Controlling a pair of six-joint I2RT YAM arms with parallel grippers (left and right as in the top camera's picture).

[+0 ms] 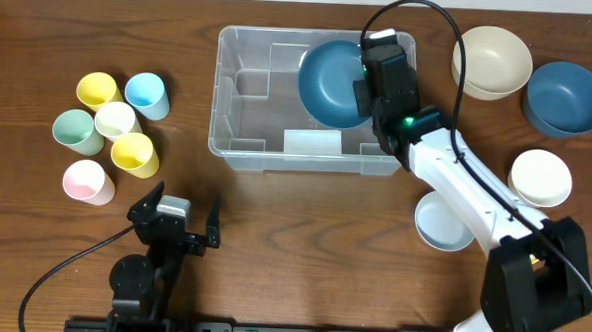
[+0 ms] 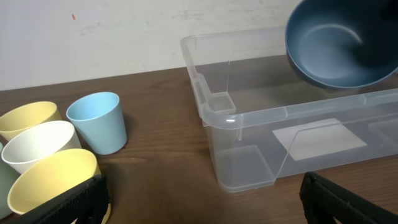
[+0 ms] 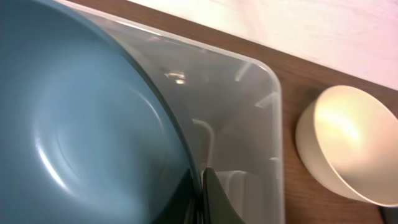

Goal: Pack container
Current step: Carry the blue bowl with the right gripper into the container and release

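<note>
The container (image 1: 241, 94) is a large clear plastic bin at the middle back of the table. A dark blue bowl (image 1: 332, 82) hangs tilted over its right half, with my right gripper (image 1: 364, 89) shut on the bowl's rim. In the right wrist view the bowl (image 3: 81, 124) fills the left side, a dark finger (image 3: 214, 199) presses its rim, and the container (image 3: 249, 106) lies below. My left gripper (image 1: 187, 194) stands open near the front left, nothing between its fingers. Its wrist view shows the container (image 2: 249, 118) and the bowl (image 2: 339, 43) ahead.
Several pastel cups (image 1: 115, 120) cluster left of the container; the light blue cup (image 2: 96, 121) is nearest it. On the right sit a cream bowl (image 1: 491, 61), another dark blue bowl (image 1: 565, 98), a white bowl (image 1: 540, 177) and a pale blue bowl (image 1: 444, 223).
</note>
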